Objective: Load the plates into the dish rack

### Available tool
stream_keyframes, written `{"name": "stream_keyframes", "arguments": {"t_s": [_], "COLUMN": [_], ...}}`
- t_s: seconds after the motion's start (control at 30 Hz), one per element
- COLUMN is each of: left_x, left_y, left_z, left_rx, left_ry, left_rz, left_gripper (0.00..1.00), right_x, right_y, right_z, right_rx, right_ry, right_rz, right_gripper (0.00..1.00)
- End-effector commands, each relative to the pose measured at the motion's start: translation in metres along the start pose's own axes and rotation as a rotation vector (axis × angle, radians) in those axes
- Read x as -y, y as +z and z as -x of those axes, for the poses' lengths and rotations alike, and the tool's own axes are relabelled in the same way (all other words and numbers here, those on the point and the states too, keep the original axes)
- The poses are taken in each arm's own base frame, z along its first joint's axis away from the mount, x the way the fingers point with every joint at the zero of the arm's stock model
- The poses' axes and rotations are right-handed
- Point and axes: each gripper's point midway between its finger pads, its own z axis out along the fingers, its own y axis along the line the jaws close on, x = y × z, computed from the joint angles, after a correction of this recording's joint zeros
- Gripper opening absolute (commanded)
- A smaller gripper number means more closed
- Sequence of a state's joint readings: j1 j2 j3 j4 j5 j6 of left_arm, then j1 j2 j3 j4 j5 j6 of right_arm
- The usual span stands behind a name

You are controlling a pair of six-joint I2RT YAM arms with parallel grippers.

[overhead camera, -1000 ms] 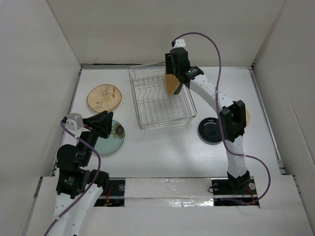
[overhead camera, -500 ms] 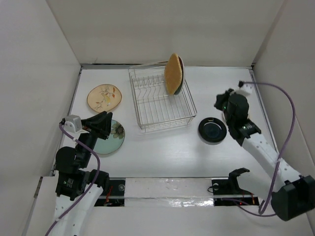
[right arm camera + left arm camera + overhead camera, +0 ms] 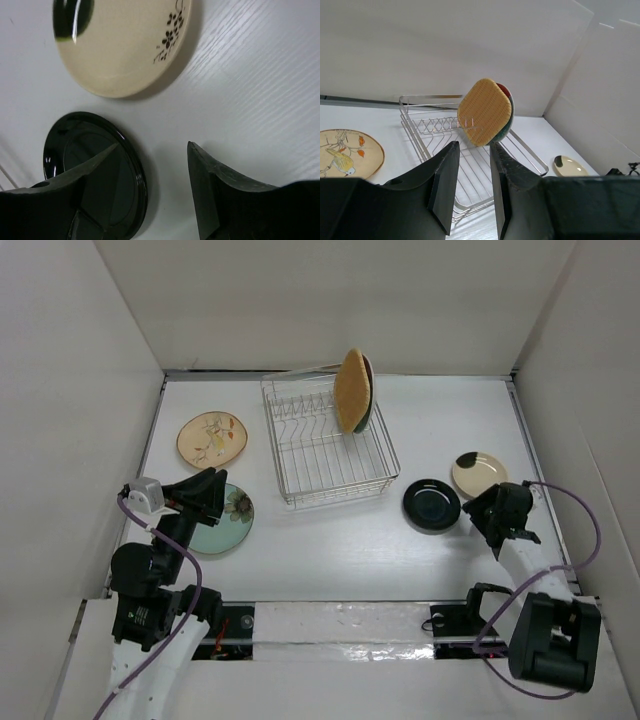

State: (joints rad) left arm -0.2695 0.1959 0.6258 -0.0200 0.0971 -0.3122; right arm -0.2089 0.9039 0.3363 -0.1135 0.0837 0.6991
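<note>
The silver wire dish rack (image 3: 325, 455) stands at the table's middle back. The orange-tan rounded-square plate (image 3: 350, 390) stands upright in its far right corner, with the red-and-teal plate (image 3: 369, 390) close behind it. Both show in the left wrist view, the orange-tan plate (image 3: 484, 111) and the red-and-teal plate (image 3: 508, 97), in the rack (image 3: 427, 131). The tan floral plate (image 3: 212, 437) lies flat left of the rack. The pale green floral plate (image 3: 228, 520) lies under my open, empty left gripper (image 3: 210, 490). My right gripper (image 3: 484, 510) is open and empty, low beside the small black plate (image 3: 432, 505), which also shows in the right wrist view (image 3: 65, 145).
A cream plate with a dark green patch (image 3: 479, 474) lies just behind the right gripper and fills the top of the right wrist view (image 3: 125, 45). White walls close in the table on three sides. The arm bases stand at the near edge.
My right arm let go of the orange-tan plate in the rack and swung back to the near right, coming down beside the black plate. The left arm barely moved.
</note>
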Motion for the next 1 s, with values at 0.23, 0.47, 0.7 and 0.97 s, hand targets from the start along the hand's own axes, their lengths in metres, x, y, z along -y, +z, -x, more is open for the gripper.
{"name": "stream_keyframes", "arguments": {"t_s": [0.23,0.47,0.7,0.97], "left_x": [0.007,0.005,0.005,0.006], "left_y": [-0.001,0.002,0.005,0.006], "left_z": [0.012,0.009,0.006,0.004], "left_rx": [0.044,0.033,0.021,0.014], "left_ry": [0.005,0.009,0.007,0.005], "left_rz": [-0.027,-0.021,-0.023,-0.031], "left_gripper": [0.28,0.28,0.28,0.28], "right_x": [-0.042,-0.056,-0.123,-0.269], "right_y": [0.023,0.027,-0.053,-0.140], "right_z": [-0.040,-0.035,0.048,0.086], "right_rx": [-0.223,-0.192,0.167,0.362], "right_ry": [-0.052,-0.054,-0.162,-0.421], "right_rz": [0.246,0.261,0.318,0.492], "right_gripper": [0.50,0.00,0.00,0.00]}}
